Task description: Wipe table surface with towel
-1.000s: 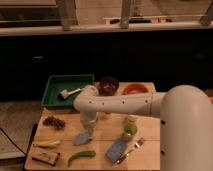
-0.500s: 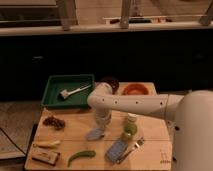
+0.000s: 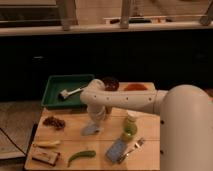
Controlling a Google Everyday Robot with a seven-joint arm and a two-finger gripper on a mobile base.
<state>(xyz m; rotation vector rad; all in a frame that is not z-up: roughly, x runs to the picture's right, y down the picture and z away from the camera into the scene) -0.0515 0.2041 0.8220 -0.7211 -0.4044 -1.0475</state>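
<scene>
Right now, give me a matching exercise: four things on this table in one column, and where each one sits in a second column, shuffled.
Things:
1. towel
2. green tray
3. green bottle
4. long green vegetable

Places:
A. far left, at the back
B. front edge, left of the blue packet
C. directly under the gripper
D. just right of the towel

Pairs: 1-C, 2-A, 3-D, 4-B

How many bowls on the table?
2: a dark bowl at the back edge, an orange bowl beside it; the arm may hide others. Gripper is at the towel mid-table.
</scene>
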